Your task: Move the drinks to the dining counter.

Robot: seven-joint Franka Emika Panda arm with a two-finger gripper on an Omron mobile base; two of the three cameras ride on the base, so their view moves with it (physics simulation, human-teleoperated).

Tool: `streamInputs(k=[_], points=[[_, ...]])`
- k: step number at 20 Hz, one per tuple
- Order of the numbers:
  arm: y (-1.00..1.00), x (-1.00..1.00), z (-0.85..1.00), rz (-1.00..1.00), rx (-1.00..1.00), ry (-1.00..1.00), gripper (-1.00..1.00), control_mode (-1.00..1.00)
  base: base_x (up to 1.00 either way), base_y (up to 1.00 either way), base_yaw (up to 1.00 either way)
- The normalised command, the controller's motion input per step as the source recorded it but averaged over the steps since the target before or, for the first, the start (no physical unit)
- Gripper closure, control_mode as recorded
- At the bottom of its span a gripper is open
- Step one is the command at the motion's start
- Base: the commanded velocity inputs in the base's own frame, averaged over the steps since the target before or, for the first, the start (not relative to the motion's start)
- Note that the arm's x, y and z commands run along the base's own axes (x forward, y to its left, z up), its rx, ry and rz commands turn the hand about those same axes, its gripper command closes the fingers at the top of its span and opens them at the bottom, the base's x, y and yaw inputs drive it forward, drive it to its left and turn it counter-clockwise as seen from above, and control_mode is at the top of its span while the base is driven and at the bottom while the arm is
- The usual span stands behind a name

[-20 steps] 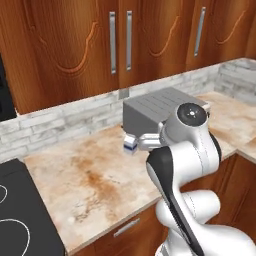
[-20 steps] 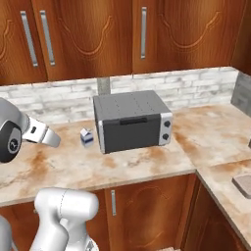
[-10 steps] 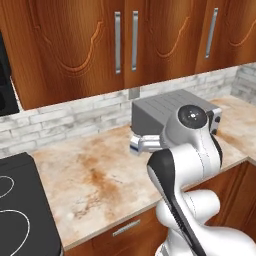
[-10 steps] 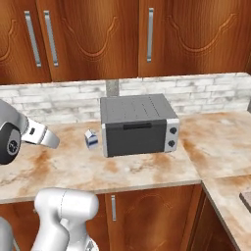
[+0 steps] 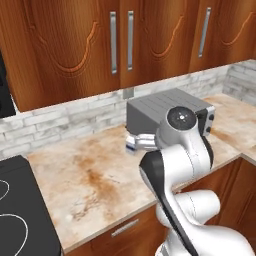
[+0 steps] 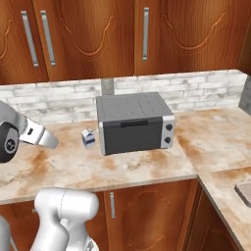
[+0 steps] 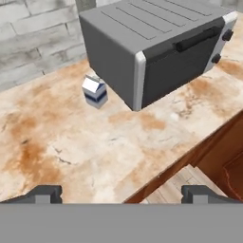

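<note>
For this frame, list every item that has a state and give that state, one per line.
milk carton: upright on the counter, beside the toaster oven's left side, not held.
toaster oven: door closed, standing on the counter against the brick wall.
wall cabinets: doors closed.
base cabinet drawer: closed.
gripper: open, empty, above the counter's front edge, away from the carton.
</note>
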Motion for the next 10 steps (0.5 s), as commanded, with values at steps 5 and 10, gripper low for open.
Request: streamInputs(k=[5, 10], points=[[0.16, 0.47, -0.18, -0.32, 0.0, -0.04, -1.0, -1.0, 0.0, 0.0, 0.0], [0.11, 0.39, -0.08, -0.2, 0.0, -0.06, -1.0, -1.0, 0.0, 0.0, 0.0]])
